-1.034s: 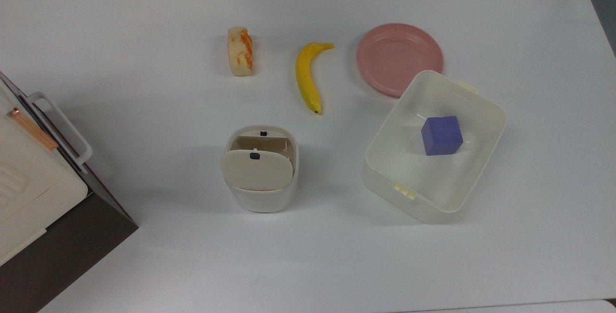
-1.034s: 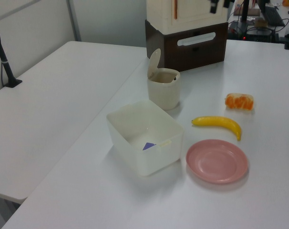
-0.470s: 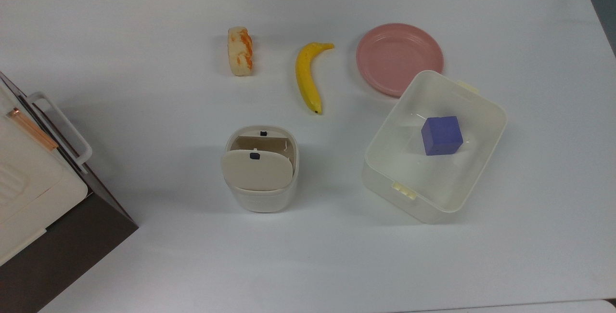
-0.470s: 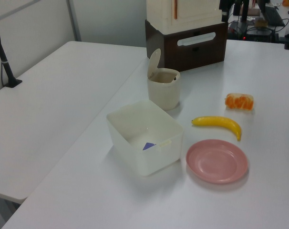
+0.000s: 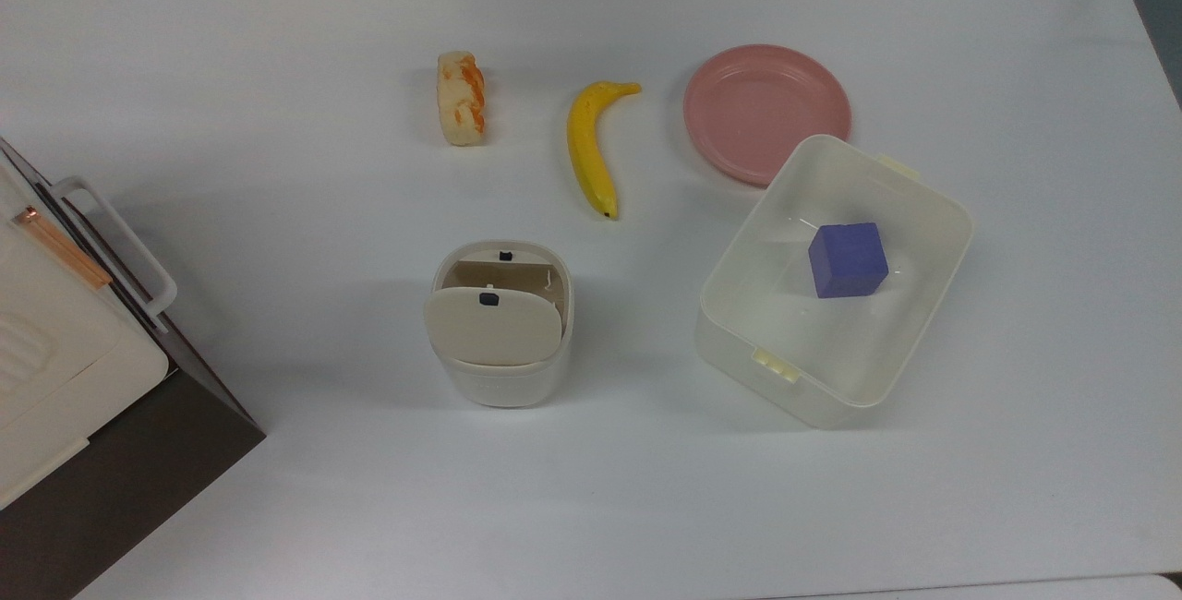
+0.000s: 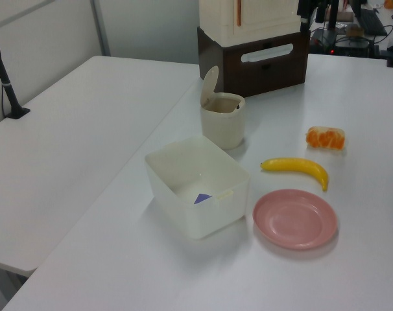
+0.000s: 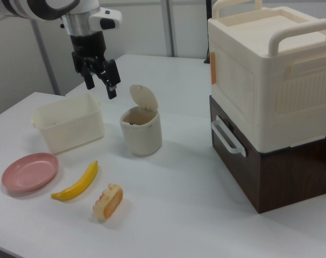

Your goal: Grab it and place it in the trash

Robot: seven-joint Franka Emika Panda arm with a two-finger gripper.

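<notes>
The gripper hangs above the table with fingers spread, empty, beside the open-lidded bin.

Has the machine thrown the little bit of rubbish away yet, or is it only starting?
It looks to be only starting, though that is a guess. Done: the small cream-white plastic bin stands with its beige flap lid tipped up. In hand: nothing; the claw hangs open and empty, up beside the bin. Left: whether the paper wad lies inside the bin is hidden; if so, perhaps only pulling away.

Banana between bread chunk and pink plate — apart.
</notes>
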